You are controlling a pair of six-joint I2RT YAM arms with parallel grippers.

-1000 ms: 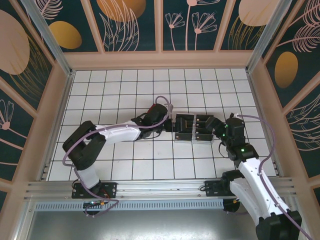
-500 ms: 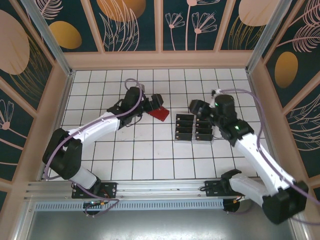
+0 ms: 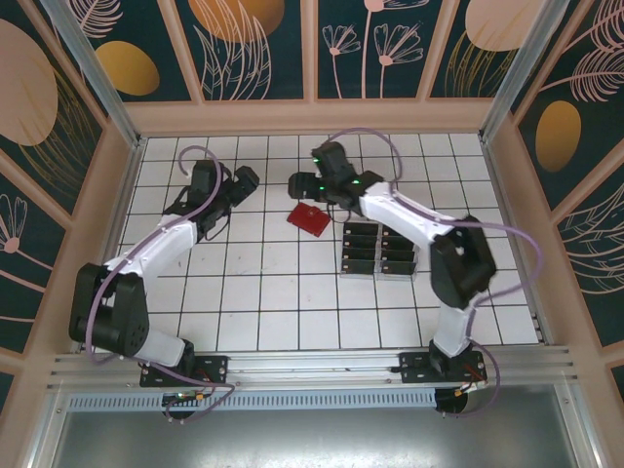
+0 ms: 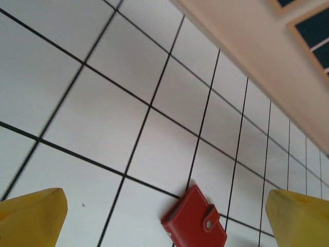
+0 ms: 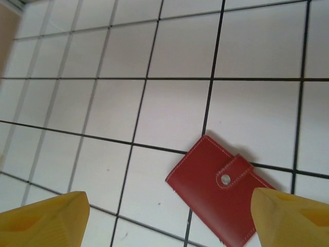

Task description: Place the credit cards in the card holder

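The red card holder [image 3: 310, 218] lies flat and snapped shut on the white tiles, left of a clear rack. Dark credit cards [image 3: 378, 248] stand in that rack's slots. My left gripper [image 3: 242, 181] hangs open at the far left, well clear of the card holder [image 4: 194, 220], its yellow fingers [image 4: 32, 218] wide apart around nothing. My right gripper [image 3: 298, 185] hovers open just beyond the card holder [image 5: 218, 189], one yellow finger [image 5: 294, 216] over its right end; I cannot tell whether it touches. Nothing is held.
The clear slotted rack [image 3: 409, 255] stands mid-table, right of the card holder. Wooden walls [image 3: 312, 117] enclose the tiled floor; the back wall runs close behind both grippers. The right arm's forearm [image 3: 409, 222] crosses above the rack's far edge.
The left gripper, which was at the card holder half a second ago, has drawn back to the left without it. The right arm has swung left over to the card holder.
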